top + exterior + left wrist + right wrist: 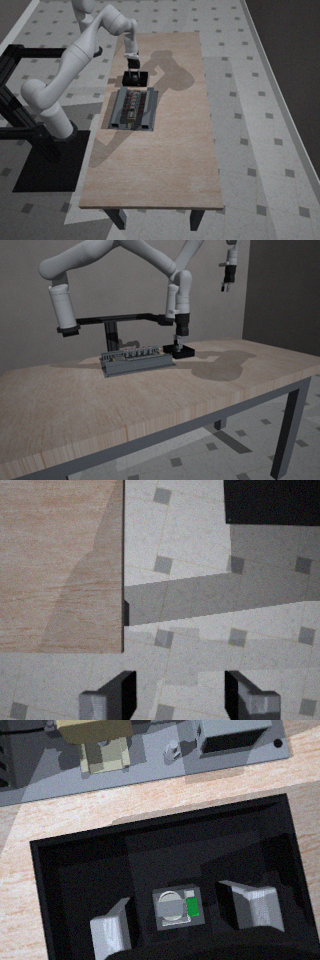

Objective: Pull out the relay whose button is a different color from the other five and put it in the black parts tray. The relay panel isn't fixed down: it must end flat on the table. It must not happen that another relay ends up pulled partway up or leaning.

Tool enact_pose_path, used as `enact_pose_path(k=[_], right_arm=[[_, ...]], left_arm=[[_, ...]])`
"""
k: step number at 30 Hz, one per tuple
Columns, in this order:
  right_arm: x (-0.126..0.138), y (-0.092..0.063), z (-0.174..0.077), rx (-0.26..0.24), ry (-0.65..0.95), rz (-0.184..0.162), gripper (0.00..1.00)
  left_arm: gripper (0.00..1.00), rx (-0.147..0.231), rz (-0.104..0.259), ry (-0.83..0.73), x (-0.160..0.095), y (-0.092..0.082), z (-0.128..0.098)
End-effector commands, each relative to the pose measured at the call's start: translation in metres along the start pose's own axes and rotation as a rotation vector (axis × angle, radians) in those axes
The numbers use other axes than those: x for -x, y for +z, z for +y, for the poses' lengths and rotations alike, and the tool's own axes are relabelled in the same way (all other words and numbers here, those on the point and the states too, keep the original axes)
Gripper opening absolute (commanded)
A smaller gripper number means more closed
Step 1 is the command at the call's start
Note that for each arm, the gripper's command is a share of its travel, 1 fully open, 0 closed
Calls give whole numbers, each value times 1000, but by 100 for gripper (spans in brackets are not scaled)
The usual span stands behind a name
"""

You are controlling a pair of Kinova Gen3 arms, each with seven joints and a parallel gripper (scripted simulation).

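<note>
— Green-buttoned relay (pixel 135 77) (pixel 178 350) (pixel 171 908)?
— Inside black parts tray (pixel 142 84) (pixel 187 353) (pixel 160 818), between spread, released fingers of right claw (pixel 134 76) (pixel 178 346) (pixel 177 907), gap either side.
— Next?
— Probably straight up from tray, right arm being nearer.
</note>
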State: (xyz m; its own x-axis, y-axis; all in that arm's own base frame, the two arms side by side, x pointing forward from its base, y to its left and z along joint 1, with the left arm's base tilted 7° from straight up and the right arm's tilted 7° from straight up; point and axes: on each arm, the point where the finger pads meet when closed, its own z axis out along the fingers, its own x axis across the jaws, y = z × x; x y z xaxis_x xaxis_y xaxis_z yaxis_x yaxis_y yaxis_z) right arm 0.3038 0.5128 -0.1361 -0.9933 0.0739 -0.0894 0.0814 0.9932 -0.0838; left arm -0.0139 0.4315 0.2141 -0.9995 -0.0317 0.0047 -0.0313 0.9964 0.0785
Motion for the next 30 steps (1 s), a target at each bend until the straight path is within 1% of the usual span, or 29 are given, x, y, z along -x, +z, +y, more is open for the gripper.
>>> enact_pose_path(k=[1, 30], right_arm=[[1, -3, 1, 3, 0, -1, 98], [0, -14, 1, 3, 0, -1, 98]], left_arm=[[100, 2, 0, 0, 0, -1, 0], [100, 2, 0, 0, 0, -1, 0]])
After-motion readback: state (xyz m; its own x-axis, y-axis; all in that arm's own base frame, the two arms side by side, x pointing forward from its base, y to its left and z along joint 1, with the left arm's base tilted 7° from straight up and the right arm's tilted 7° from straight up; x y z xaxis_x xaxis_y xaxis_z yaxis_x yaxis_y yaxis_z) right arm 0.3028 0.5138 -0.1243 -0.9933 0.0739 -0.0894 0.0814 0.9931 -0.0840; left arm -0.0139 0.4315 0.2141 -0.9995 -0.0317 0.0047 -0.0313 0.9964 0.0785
